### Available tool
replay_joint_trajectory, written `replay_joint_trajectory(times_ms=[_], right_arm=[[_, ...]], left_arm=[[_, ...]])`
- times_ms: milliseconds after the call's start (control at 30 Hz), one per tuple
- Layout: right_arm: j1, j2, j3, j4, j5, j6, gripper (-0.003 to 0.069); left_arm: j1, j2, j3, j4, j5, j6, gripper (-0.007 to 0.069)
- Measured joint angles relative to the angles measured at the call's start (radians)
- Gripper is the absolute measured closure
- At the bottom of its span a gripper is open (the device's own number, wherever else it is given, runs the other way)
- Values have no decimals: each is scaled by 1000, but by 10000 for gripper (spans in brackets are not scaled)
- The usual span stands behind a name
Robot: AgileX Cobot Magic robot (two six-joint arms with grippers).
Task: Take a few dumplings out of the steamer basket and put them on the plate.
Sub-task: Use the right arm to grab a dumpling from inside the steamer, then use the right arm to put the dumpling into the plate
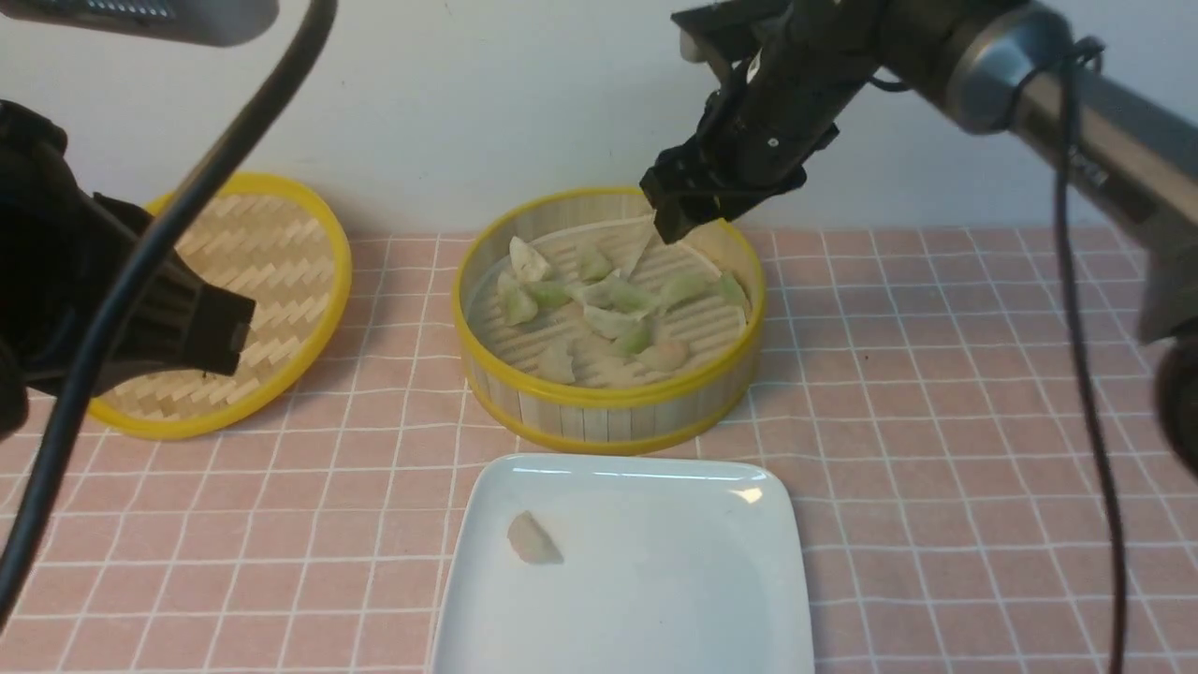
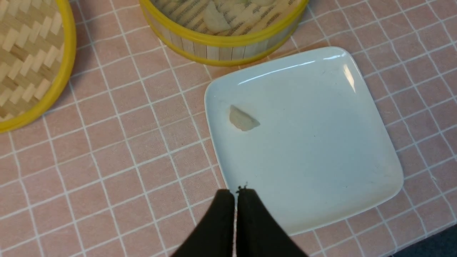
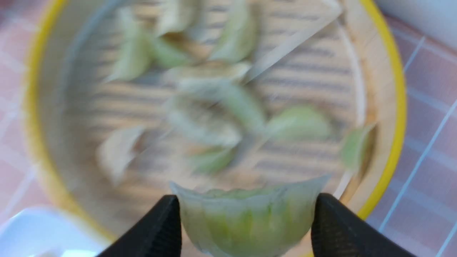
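At the near edge of the worktop, about midway along it, sits the white square plate. It carries a single beige dumpling, which lies toward the plate's left side, well clear of the rim. The left end effector hangs raised over the left part of the worktop, its two black fingers pressed together with nothing between them. Farther back, toward the far-left corner, the flat woven lid lies with its yellow rim showing, well apart from the plate. Just behind the plate, in the middle of the worktop and reaching toward the far edge, stands the steamer basket. About a dozen pale green and whitish dumplings are scattered loosely over its slatted floor, several of them touching. The right end effector hovers above the basket's right side. Its fingers are parted only as wide as the pale green held dumpling clamped between them by its two ends. Below it, the basket's contents look blurred in the right wrist view.
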Motion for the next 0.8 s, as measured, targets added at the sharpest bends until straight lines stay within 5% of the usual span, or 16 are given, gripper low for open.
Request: replay_joint_trajectory(times_ms=[333,600,800], right_arm=[[219,-260,591,88,0,-9,232],[272,-192,657,54,-92,-5,230],[272,-183,625,47,-127,-3,83]], left_arm=[[0,0,44,7,0,0,631],[0,1,123,7,-38,0,631],[0,3,126,7,-46,1,631]])
